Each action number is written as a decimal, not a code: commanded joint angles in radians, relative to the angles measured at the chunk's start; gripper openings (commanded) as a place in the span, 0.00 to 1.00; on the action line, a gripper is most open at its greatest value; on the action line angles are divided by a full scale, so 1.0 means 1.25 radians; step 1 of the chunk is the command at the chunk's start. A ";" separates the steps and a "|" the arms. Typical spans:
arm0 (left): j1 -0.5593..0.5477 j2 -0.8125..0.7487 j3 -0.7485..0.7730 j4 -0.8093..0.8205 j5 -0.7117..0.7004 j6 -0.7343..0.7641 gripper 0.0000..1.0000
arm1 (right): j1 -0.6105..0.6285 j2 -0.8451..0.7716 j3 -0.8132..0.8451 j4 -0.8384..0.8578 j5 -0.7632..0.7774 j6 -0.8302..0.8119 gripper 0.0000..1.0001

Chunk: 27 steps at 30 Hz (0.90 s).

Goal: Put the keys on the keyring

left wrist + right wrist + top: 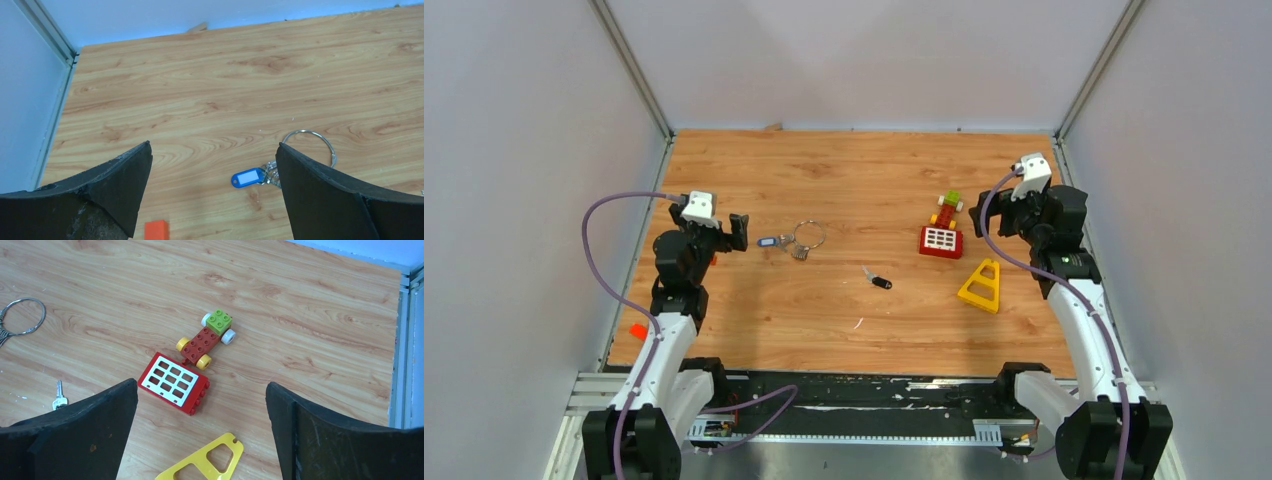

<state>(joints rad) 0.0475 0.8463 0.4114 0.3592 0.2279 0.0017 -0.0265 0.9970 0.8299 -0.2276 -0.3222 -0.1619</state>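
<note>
The keyring (809,236) lies left of the table's middle, a thin silver wire ring with a blue tag (767,241) and small keys bunched at its left. The left wrist view shows the ring (312,142) and tag (248,177) by my right finger. The black-headed key (879,281) lies alone near the centre. In the right wrist view only its silver blade (59,399) shows beside my finger. My left gripper (724,238) (214,146) hovers open just left of the tag. My right gripper (1016,220) (201,385) hangs open above the toys, holding nothing.
A red window block (941,241) (173,383), a small toy car (947,208) (207,337) and a yellow triangular frame (981,286) (205,462) sit on the right. An orange block (156,230) lies under my left gripper. Grey walls close three sides.
</note>
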 commanded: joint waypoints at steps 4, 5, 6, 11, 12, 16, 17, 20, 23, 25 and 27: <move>-0.002 -0.009 0.022 -0.010 -0.013 -0.002 1.00 | 0.003 -0.030 -0.004 0.002 -0.012 -0.012 1.00; -0.002 -0.010 0.024 -0.015 -0.014 -0.003 1.00 | 0.004 -0.030 -0.003 -0.001 -0.009 -0.013 1.00; -0.002 -0.011 0.027 -0.023 -0.018 -0.003 1.00 | 0.004 -0.029 -0.001 -0.003 -0.008 -0.014 1.00; -0.002 -0.023 0.076 -0.137 -0.041 0.069 1.00 | 0.003 -0.041 0.026 -0.042 -0.029 -0.037 1.00; -0.002 -0.024 0.091 -0.172 -0.028 0.098 1.00 | 0.003 -0.045 0.031 -0.056 -0.047 -0.045 1.00; -0.004 -0.006 0.149 -0.309 0.120 0.216 1.00 | 0.040 -0.046 0.061 -0.135 -0.151 -0.105 1.00; -0.012 0.010 0.167 -0.359 0.151 0.248 1.00 | 0.072 -0.044 0.067 -0.154 -0.140 -0.125 1.00; -0.102 0.060 0.221 -0.503 0.128 0.390 1.00 | 0.225 -0.023 0.078 -0.184 -0.057 -0.212 1.00; -0.201 0.108 0.240 -0.560 0.047 0.463 1.00 | 0.318 0.012 0.069 -0.189 -0.059 -0.252 1.00; -0.239 0.145 0.250 -0.554 0.040 0.469 1.00 | 0.350 0.031 0.057 -0.178 -0.100 -0.250 1.00; -0.260 0.193 0.270 -0.547 0.060 0.465 1.00 | 0.374 0.039 0.034 -0.160 -0.137 -0.252 1.00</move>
<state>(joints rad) -0.2337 1.0111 0.6956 -0.2459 0.3077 0.4877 0.3973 1.0229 0.8898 -0.4324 -0.4244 -0.4168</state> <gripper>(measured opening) 1.000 0.998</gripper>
